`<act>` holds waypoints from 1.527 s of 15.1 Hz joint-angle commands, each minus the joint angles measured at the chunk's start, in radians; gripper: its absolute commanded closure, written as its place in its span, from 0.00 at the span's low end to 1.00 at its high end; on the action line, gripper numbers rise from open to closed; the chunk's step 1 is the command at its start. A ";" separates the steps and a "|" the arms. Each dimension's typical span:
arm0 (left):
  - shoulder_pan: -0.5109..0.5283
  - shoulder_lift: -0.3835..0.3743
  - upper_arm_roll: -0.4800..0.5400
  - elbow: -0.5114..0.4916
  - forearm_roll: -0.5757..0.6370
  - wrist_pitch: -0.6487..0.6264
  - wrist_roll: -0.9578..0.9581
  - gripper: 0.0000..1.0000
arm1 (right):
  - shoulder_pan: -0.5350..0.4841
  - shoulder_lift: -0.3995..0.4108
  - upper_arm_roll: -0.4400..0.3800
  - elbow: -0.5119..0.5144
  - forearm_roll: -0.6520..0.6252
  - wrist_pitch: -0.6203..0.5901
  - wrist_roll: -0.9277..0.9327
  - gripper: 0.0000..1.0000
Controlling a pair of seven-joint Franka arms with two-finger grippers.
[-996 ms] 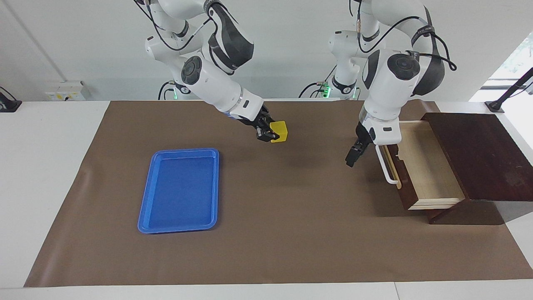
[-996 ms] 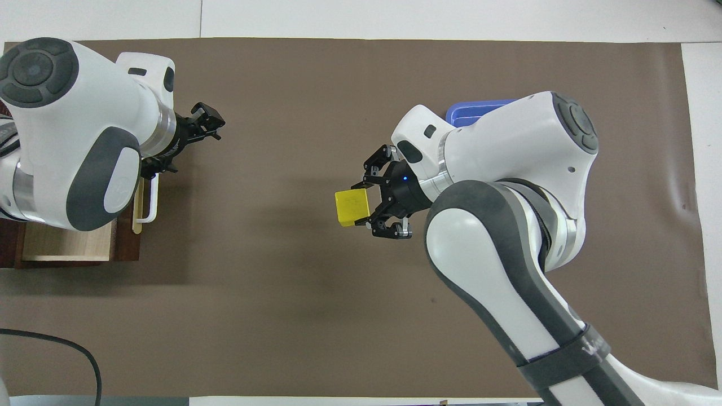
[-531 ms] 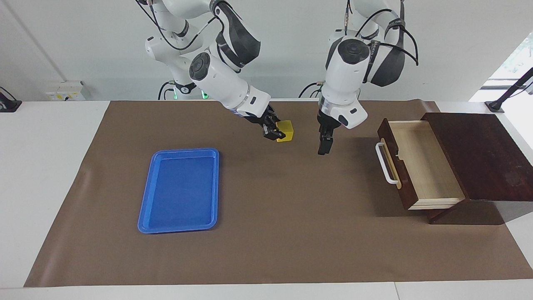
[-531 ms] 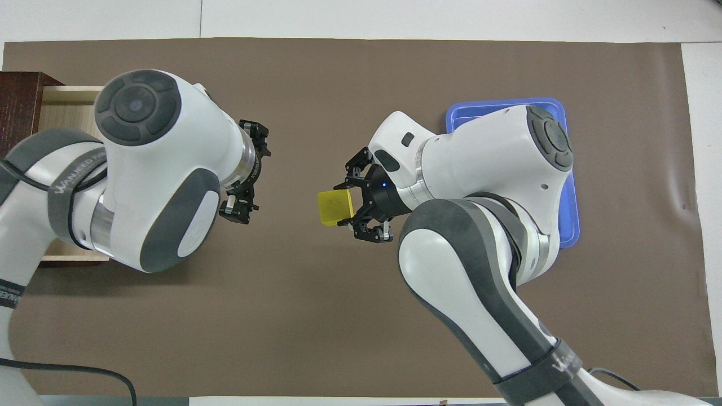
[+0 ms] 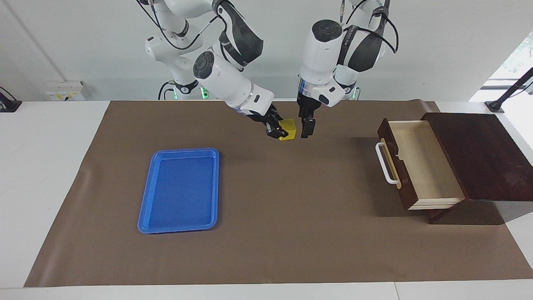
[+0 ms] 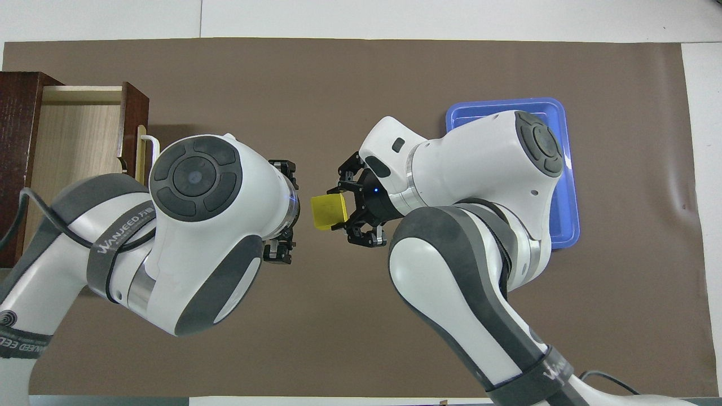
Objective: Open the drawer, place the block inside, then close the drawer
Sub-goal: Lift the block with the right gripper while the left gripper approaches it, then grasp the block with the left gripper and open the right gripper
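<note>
My right gripper is shut on the small yellow block and holds it above the brown mat, in the middle of the table near the robots. The block also shows in the overhead view, sticking out of the right gripper. My left gripper hangs open right beside the block, a small gap away, and faces it in the overhead view. The drawer of the dark brown box stands pulled out at the left arm's end, its pale inside empty and its white handle free.
A blue tray lies empty on the mat toward the right arm's end, partly under the right arm in the overhead view. The drawer shows beside the left arm's elbow there.
My left gripper has swung from the drawer's handle across to the block. My right gripper has carried the block a little toward the left arm's end. The drawer stays open.
</note>
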 commanded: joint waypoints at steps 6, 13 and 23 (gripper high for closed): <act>-0.060 0.001 0.018 -0.030 -0.017 0.115 -0.121 0.00 | 0.000 0.004 0.002 0.008 0.000 0.013 0.022 1.00; -0.056 0.006 0.018 -0.023 -0.019 0.113 -0.154 1.00 | -0.004 0.006 0.002 0.008 0.000 0.011 0.022 1.00; -0.019 -0.014 0.042 0.029 -0.034 0.011 -0.099 1.00 | -0.016 0.006 0.000 0.018 0.000 -0.016 0.048 0.00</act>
